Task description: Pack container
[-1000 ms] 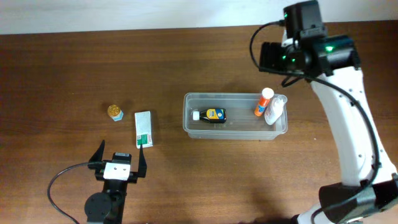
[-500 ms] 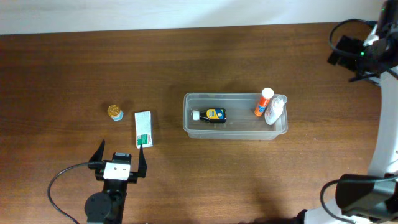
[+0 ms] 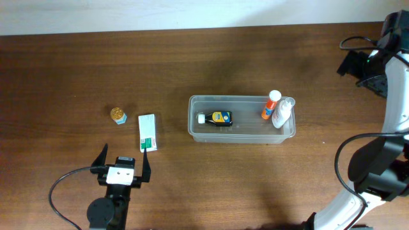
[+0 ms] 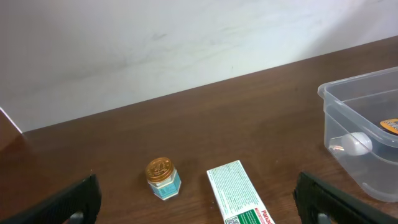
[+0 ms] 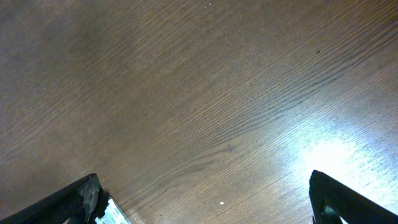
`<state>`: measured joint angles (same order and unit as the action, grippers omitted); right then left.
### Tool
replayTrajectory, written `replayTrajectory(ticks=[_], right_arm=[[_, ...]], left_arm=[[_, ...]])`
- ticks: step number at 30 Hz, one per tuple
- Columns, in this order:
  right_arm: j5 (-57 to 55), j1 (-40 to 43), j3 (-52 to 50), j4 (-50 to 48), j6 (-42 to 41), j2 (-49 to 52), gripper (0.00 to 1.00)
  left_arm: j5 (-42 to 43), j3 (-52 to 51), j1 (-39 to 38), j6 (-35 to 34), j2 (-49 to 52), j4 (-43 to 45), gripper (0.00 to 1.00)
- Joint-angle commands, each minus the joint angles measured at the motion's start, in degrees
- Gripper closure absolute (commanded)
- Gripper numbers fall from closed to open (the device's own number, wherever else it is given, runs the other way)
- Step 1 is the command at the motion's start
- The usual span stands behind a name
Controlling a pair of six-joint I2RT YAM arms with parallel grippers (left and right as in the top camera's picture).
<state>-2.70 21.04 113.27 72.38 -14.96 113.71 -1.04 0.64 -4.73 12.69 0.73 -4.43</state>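
Your right gripper [image 5: 205,202] has swung away to the right edge of the table [image 3: 192,57], jaws wide and empty like your left gripper [image 3: 123,165], with the container [image 3: 239,139] sitting mid-table.

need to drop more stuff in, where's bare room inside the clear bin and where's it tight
Bare floor in the clear plastic rectangular container lies mid-bin, between the dark yellow-labelled bottle near its left end and the orange-and-white stick. The right end is crowded: that stick and a white bottle sit side by side.
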Motion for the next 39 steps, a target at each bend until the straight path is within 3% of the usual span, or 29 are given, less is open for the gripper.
replayTrajectory(ticks=[1, 11, 18, 21, 27, 33, 39], right_arm=[[-0.52, 0.37, -0.22, -0.15, -0.35, 0.52, 0.02], [-0.55, 0.37, -0.22, -0.15, -0.33, 0.52, 0.02], [-0.55, 0.37, -0.22, -0.15, -0.33, 0.52, 0.02], [-0.55, 0.37, -0.22, -0.15, -0.35, 0.52, 0.02], [-0.52, 0.37, -0.22, -0.15, -0.33, 0.52, 0.02], [-0.52, 0.37, -0.22, -0.15, -0.35, 0.52, 0.02], [-0.52, 0.37, -0.22, -0.15, -0.33, 0.52, 0.02]], left_arm=[[-0.2, -0.13, 0.28, 0.7, -0.39, -0.28, 0.01], [-0.28, -0.13, 0.28, 0.72, -0.39, 0.15, 0.01], [4.74, 0.74, 0.31, -2.56, -0.22, 14.73, 0.01], [4.72, 4.7, 0.31, -2.73, 2.03, 12.76, 0.0], [4.92, 23.69, 0.31, -2.73, 22.6, 1.27, 0.0], [8.52, 51.56, 0.26, -2.29, 54.42, -21.16, 0.01], [16.7, 63.91, 0.24, -4.31, 76.13, -31.3, 0.01]])
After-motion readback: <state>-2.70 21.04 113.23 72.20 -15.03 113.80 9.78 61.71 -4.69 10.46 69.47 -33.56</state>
